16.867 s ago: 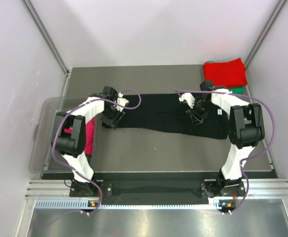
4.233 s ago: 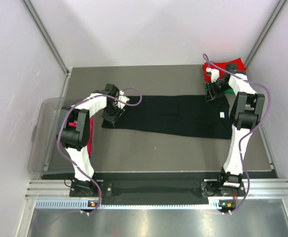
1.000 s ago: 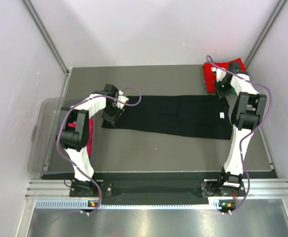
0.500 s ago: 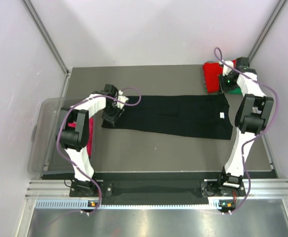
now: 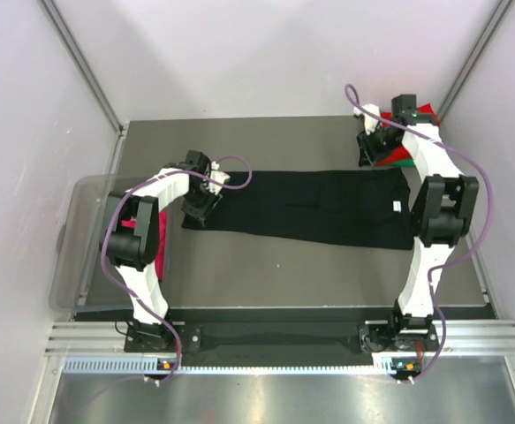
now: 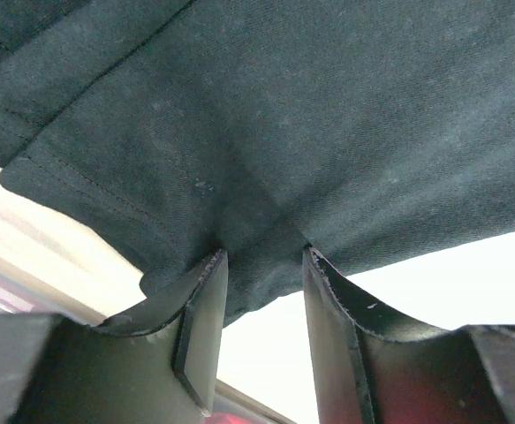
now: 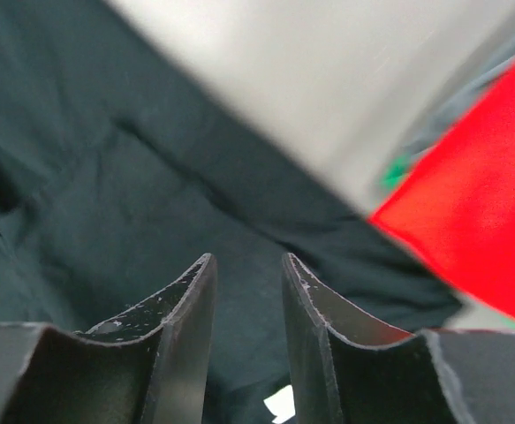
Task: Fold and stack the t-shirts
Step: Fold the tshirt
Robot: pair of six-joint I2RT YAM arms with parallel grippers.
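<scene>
The red shirt and green one sit stacked at the worktop's far right corner (seemingly done). The black shirt is only a long band across the middle, and a magenta one waits at left. The left claw is part open at the band's left end; the right claw hangs over its right end, narrowly parted, empty.

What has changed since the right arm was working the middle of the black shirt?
The right gripper left the right half of the black t-shirt and moved to its far right corner, by the red t-shirt; it is open, holding nothing. The shirt's right end now lies spread wider. The left gripper stays part open at its left edge.
</scene>
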